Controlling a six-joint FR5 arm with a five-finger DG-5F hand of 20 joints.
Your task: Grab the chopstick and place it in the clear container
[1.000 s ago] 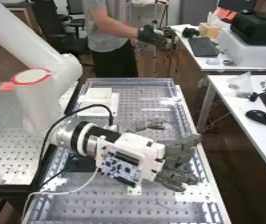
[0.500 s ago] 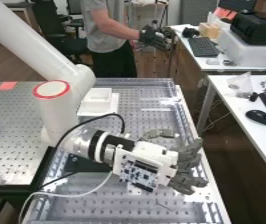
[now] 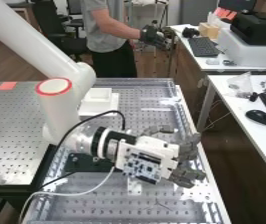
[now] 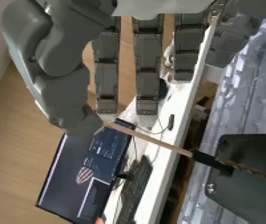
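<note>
Hand (image 3: 190, 148), one, dark grey: held over the bench on the arm's flange. Fingers (image 4: 147, 80) straight and side by side; thumb (image 4: 67, 95) set apart from them. Nothing is clasped. The spread presumably leaves room for a pinch.

Chopstick (image 4: 153, 142), one, wooden: free end close by the thumb's tip, contact not certain; remainder runs away from the hand, slantwise, through a black fitting (image 4: 213, 163) and across the block below. Probably set to overhang so that its bare end can be taken.

Block (image 3: 87, 163), one, black: on the bench, behind the hand, toward the arm's side. Likely serves as a stand for the stick.

Container (image 4: 250, 75), clear, ribbed: below the hand and beside the block; taken to be the one meant, its extent hard to judge.

White box (image 3: 100, 94), one, on a white plate (image 3: 113, 104): farther up the bench from the hand; purpose unclear.

Desk (image 4: 177, 112), white: beyond the fingertips, off the bench, bearing a keyboard (image 4: 135, 190).
</note>
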